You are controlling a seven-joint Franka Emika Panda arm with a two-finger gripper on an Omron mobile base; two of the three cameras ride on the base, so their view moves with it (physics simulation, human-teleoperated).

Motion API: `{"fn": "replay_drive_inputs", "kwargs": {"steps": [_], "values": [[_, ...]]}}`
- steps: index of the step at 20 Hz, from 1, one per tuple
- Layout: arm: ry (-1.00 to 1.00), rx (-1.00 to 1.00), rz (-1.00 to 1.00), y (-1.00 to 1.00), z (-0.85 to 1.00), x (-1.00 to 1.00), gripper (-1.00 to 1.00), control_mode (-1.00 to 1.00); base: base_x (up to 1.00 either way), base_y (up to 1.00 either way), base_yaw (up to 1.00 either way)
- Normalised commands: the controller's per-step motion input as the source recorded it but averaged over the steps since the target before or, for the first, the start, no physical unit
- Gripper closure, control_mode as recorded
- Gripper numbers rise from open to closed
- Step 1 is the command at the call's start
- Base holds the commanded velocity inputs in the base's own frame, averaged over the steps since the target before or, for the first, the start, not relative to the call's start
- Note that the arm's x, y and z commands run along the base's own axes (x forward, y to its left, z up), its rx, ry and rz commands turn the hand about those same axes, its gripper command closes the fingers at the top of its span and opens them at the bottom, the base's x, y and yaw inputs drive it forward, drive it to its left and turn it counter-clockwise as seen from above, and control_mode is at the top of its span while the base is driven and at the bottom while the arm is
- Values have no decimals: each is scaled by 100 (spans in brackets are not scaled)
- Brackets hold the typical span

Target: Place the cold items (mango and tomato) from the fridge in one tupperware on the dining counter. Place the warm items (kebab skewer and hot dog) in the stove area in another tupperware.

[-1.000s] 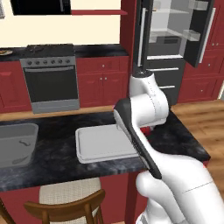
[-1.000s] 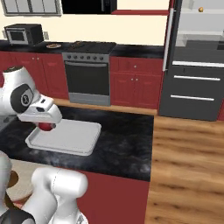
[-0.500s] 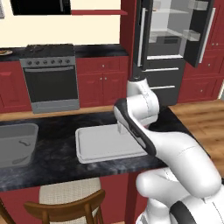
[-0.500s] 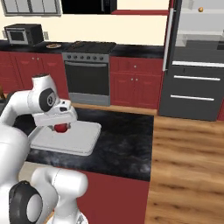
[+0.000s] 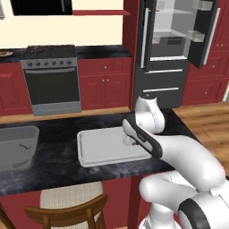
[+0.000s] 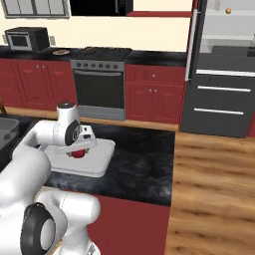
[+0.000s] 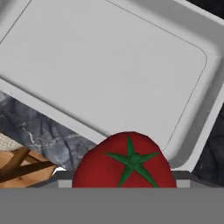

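A red tomato [image 7: 127, 159] with a green stem sits at the bottom of the hand view, just over the near rim of a shallow white tupperware [image 7: 109, 65]. In the right base view my gripper [image 6: 77, 149] is shut on the tomato [image 6: 76, 153] and hangs low over the tupperware [image 6: 102, 160] on the dark dining counter. The left base view has my arm reaching over the tupperware [image 5: 105, 150]. A small orange fruit, apparently the mango [image 6: 228, 10], lies on an upper fridge shelf. The kebab skewer and hot dog are too small to make out.
The fridge [image 5: 176, 44] stands open behind the counter. A stove [image 6: 98, 82] lies across the aisle, with a small plate [image 6: 61, 51] and a microwave [image 6: 26, 39] to its left. A grey basin [image 5: 15, 147] sits left of the tupperware. A wooden chair [image 5: 67, 210] stands below the counter.
My gripper has carried the tomato to the right and slightly down, from the tupperware's left edge to over its middle. The base has stayed put.
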Motion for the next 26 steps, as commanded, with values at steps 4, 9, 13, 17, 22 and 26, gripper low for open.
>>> {"fn": "replay_drive_inputs", "kwargs": {"steps": [4,9,13,17,22,26], "values": [[4,1,6,2,-36,51,100,-100,0,0,0],[12,0,0,17,-28,39,100,-100,0,0,0],[8,0,0,18,-26,30,100,-100,0,0,0],[1,0,0,4,-26,16,100,-100,0,0,0],[0,0,0,0,-27,5,100,-100,0,0,0],[0,0,0,1,-34,1,100,-100,0,0,0]]}}
